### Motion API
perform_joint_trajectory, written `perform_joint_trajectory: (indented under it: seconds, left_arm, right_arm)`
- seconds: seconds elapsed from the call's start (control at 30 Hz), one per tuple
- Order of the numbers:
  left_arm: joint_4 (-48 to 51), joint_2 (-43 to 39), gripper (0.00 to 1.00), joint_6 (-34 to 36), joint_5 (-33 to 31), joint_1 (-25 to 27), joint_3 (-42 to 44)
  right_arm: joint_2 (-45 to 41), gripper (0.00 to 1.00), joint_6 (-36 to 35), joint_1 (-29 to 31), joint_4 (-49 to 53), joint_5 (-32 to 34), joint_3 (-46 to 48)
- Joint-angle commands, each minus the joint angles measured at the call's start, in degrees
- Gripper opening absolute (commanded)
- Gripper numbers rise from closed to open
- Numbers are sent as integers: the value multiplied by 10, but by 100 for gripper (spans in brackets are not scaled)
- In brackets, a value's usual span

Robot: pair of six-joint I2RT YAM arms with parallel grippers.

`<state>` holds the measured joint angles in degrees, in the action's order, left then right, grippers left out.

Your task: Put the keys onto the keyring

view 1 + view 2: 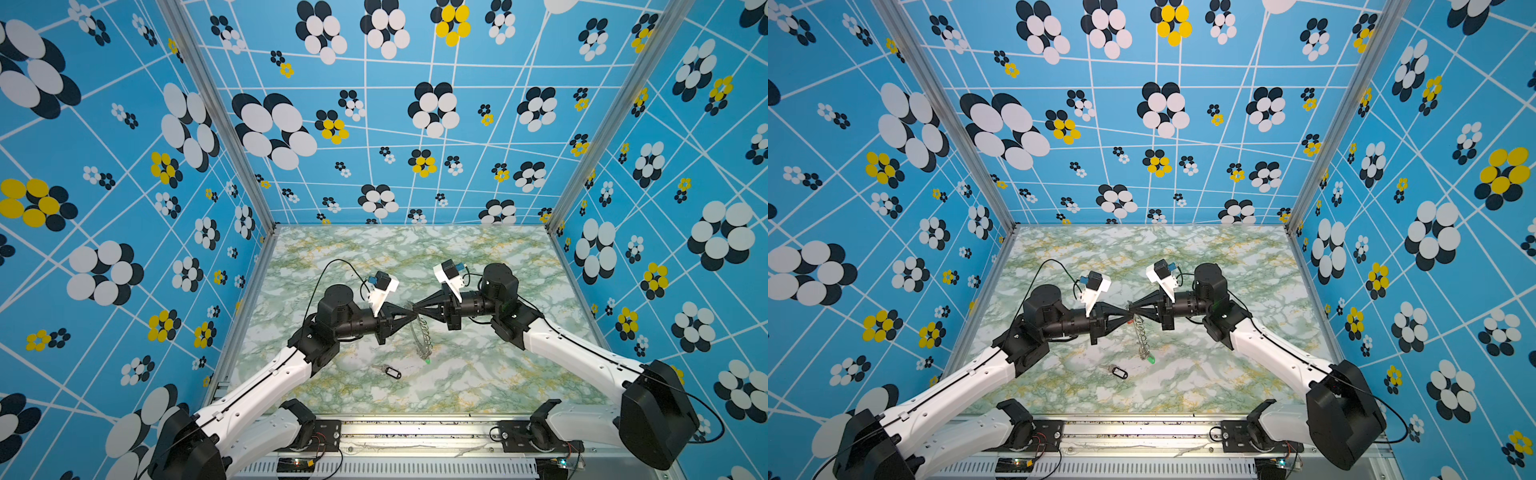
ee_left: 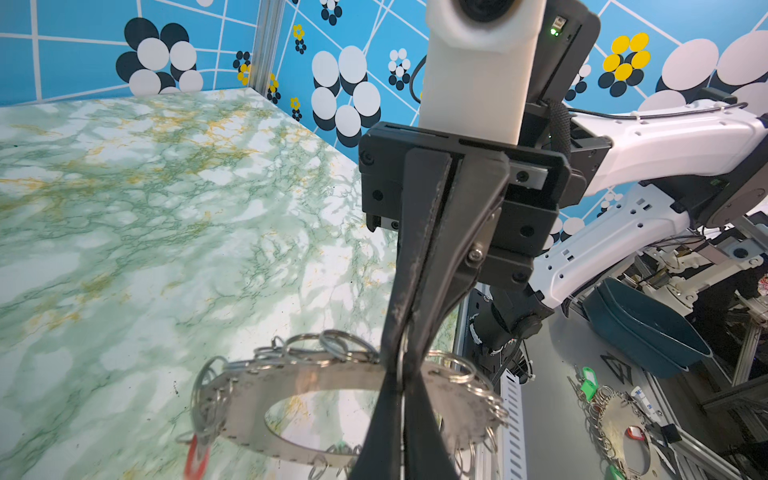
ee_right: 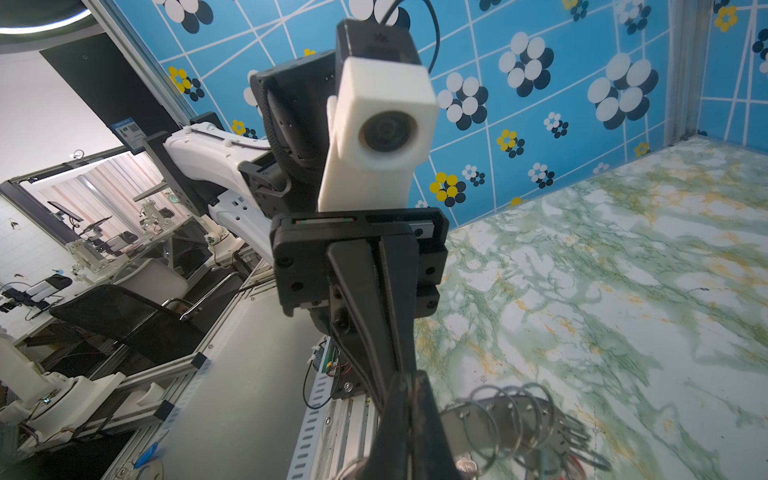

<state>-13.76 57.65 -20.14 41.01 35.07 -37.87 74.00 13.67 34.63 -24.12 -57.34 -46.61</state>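
Marble tabletop (image 1: 508,257). Above it my left gripper (image 1: 414,317) and right gripper (image 1: 415,308) meet tip to tip, both pressed together, pinching the top rim of the keyring (image 1: 419,336), which hangs on edge below. Green-tag key (image 1: 427,360) and red-tag key (image 1: 1130,321) look hooked on. Black-tag key (image 1: 390,371) lies flat on the tabletop nearby. My call: keep one pinch firm, free only one gripper, and don't let the ring swing.

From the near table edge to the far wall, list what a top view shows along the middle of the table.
black-tagged key → green tag at the keyring's low end → keyring, hanging edge-on → left gripper and right gripper, both shut, tip to tip at its upper edge.
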Motion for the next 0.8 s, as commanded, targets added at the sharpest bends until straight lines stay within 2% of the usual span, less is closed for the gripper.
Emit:
perform_joint_trajectory:
  seconds: [0.0, 0.37, 0.6, 0.77]
  left_arm:
    - [-69, -12, 0, 13, -42, 1, -2]
    - [-47, -50, 0, 39, -60, -1, 11]
    - [-35, -63, 0, 48, -63, -4, 12]
    - [-30, -67, 0, 49, -61, -5, 11]
  right_arm:
    - [-9, 0, -3, 34, 35, -40, -11]
    - [-37, 8, -24, 33, 92, -24, -14]
    - [-55, 19, -46, 28, 143, -23, -18]
    - [-61, 20, -75, 27, 194, -23, -29]
